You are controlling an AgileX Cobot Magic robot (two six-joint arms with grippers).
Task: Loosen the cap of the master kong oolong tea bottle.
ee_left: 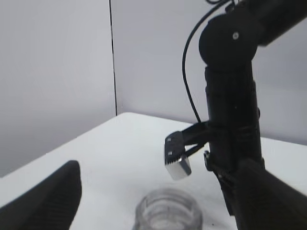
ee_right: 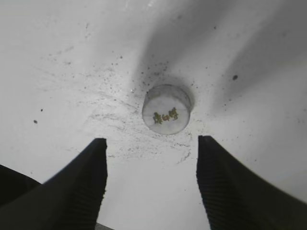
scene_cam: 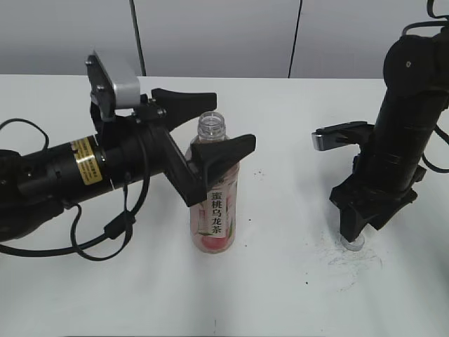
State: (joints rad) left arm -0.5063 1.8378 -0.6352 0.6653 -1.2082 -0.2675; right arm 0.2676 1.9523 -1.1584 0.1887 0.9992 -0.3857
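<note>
Exterior view: bottle (scene_cam: 214, 203) upright mid-table (scene_cam: 280, 295), neck bare, cap off. Left claw (scene_cam: 210, 123) spread wide, one finger behind the neck, one in front at the shoulder; contact there cannot be told. Risk: a sideways sweep tips the open tea.

Left wrist view: open bottle mouth low in frame between the parted fingers.

Right wrist view: cap (ee_right: 166, 109) flat on the table, right claw (ee_right: 151, 179) wide above it, apart. Risk: a descending finger knocks it sliding away.
</note>
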